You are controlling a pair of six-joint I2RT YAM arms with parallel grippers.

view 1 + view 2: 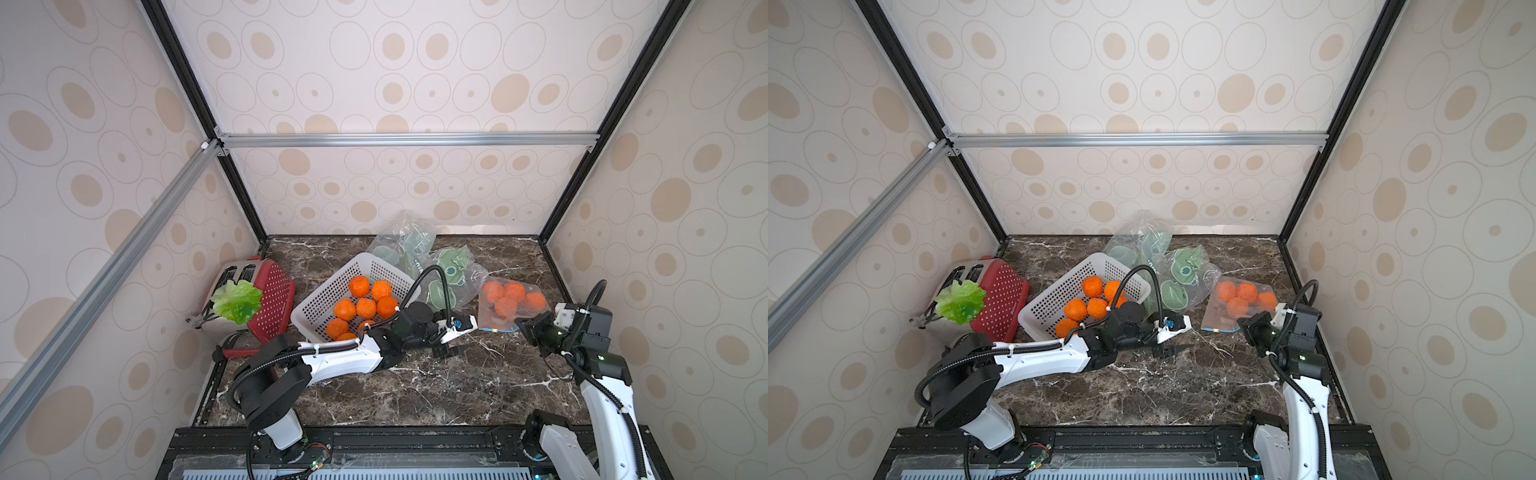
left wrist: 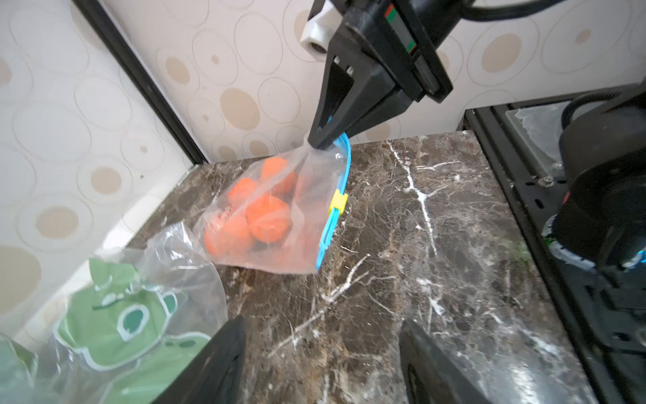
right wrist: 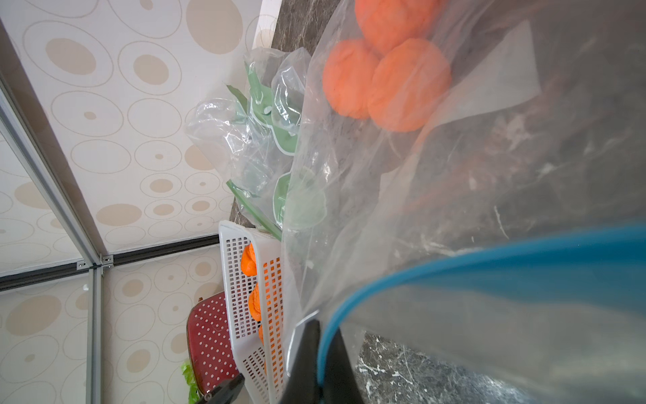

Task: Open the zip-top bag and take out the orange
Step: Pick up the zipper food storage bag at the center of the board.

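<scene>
Now | right fingers pinch zip-top bag corner | left fingers spread apart, bases cut off | oranges hazy inside

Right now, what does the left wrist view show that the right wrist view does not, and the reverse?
Left wrist only: the yellow slider on the zip, and the right gripper seen from outside, shut on a corner of the bag. Right wrist only: the basket, the toaster, the lettuce. Both: the bag, its oranges, the green bags, the table.
</scene>
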